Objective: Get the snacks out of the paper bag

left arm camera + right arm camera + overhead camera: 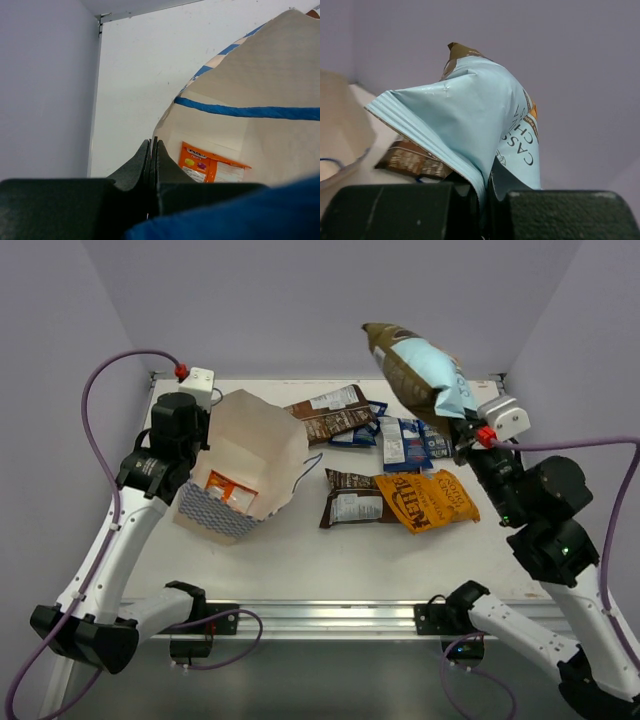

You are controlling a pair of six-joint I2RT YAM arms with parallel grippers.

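At 9 o'clock on the desk [300, 550] the paper bag [255, 435] lies tipped open with an orange packet [228, 492] inside. The left gripper [153, 145] sits fully closed at the bag's 9 o'clock wall; whether it pinches paper I cannot tell, so the bag may skid when reached into. Other snacks [400, 465] lie from centre to 1 o'clock. At 2 o'clock the right gripper [487, 187] clamps a light blue packet [465, 115] by one corner, high above the desk; that thin hold could slip and drop it off the far edge

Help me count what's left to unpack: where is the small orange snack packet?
Top view: the small orange snack packet lies inside the cream paper bag with the blue-checkered band, on the left of the white table.
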